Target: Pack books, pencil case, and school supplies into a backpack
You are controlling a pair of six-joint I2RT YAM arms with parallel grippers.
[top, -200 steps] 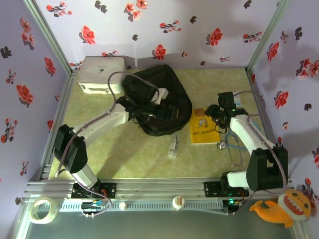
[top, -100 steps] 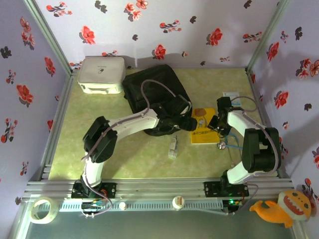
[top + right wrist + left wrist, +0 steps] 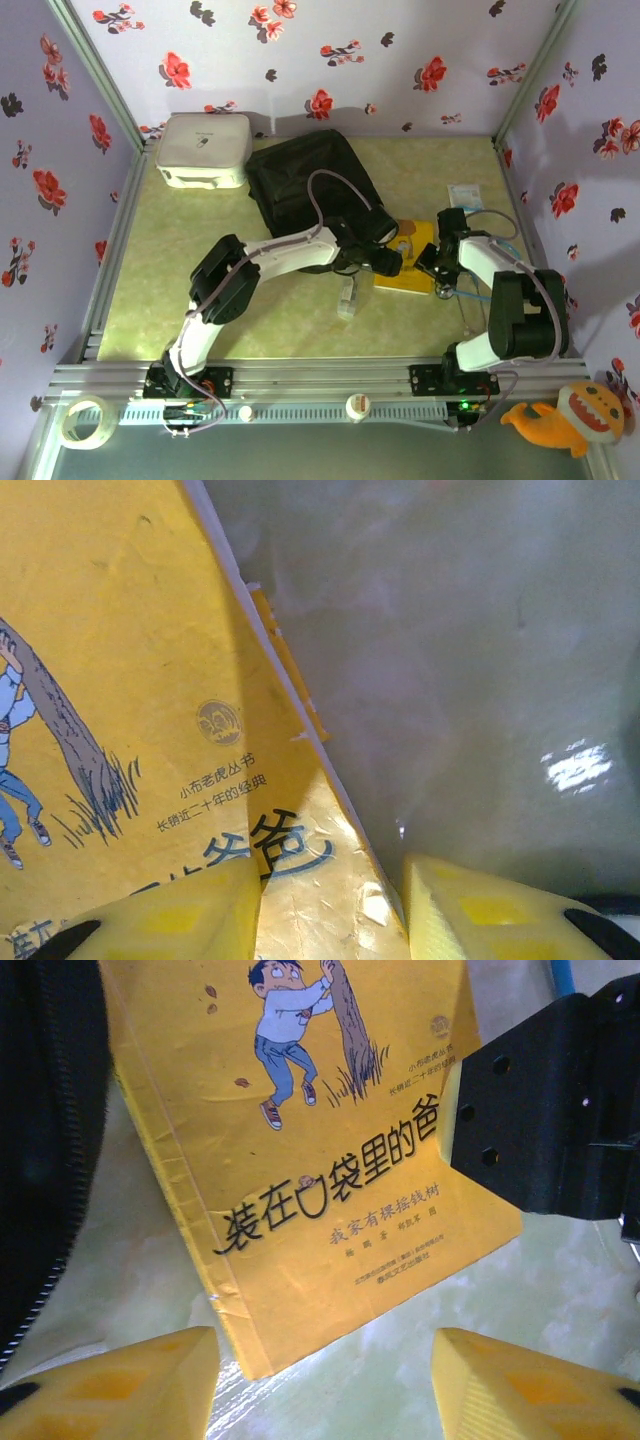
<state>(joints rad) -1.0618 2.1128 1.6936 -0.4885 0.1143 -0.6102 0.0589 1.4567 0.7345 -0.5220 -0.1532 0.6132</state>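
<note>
**Yellow book (image 3: 410, 272) beside backpack (image 3: 300, 180) on green table (image 3: 170, 270)**

Marbled green tabletop, lilac walls (image 3: 400, 50) with red and dark flowers, metal frame posts at the corners. The black backpack lies flat toward the back wall. The yellow book lies just right of the backpack, next to its zip edge. White box (image 3: 203, 150) just left of the backpack. Small packet (image 3: 462, 192) farther right of the backpack. Left gripper (image 3: 320, 1345) is over the book corner nearest the backpack, fingers wide apart, holding nothing. Right gripper (image 3: 330, 870) is at the book edge away from the backpack, with a narrower gap straddling that edge, not clamped.
</note>
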